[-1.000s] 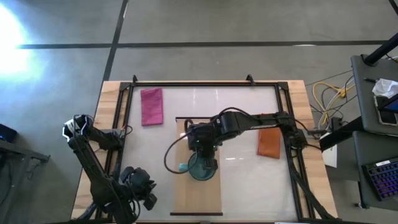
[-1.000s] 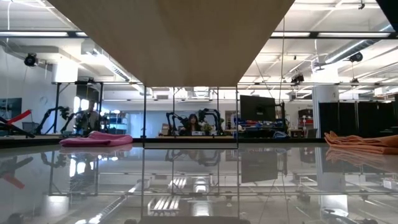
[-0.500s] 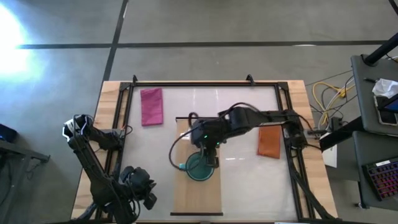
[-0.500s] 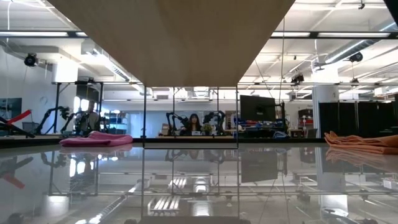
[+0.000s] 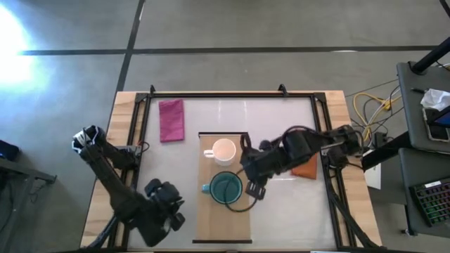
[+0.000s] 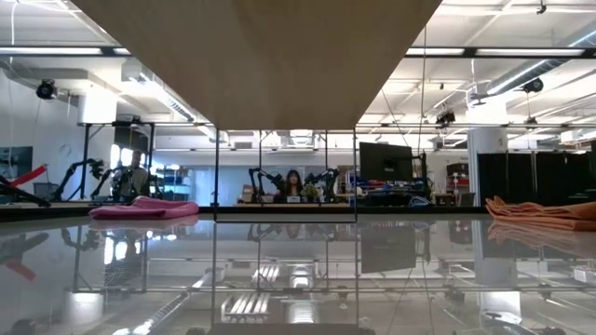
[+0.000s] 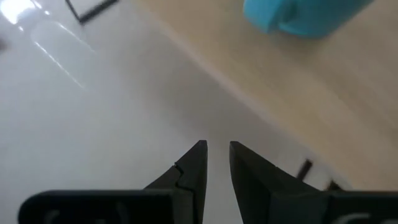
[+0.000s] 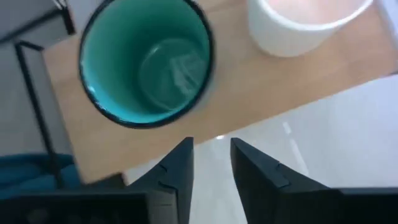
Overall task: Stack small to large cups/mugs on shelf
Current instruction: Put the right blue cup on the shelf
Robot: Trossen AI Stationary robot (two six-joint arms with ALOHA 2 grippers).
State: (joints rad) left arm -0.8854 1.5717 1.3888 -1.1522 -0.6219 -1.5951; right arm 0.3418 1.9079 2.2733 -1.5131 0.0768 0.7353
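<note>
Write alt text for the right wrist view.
Looking down past the right gripper, whose two dark fingers stand slightly apart holding nothing, at a light-wood shelf. On it stand an empty teal mug and, beside it, a cream-white mug.

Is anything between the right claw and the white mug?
Nothing visible. The right claw hangs empty off the shelf's right edge beside the teal mug; the white mug stands alone farther along the shelf, its top clear.

Table [image 5: 281,204] (shelf [image 5: 223,221], pink cloth [image 5: 171,119], orange cloth [image 5: 306,169])
</note>
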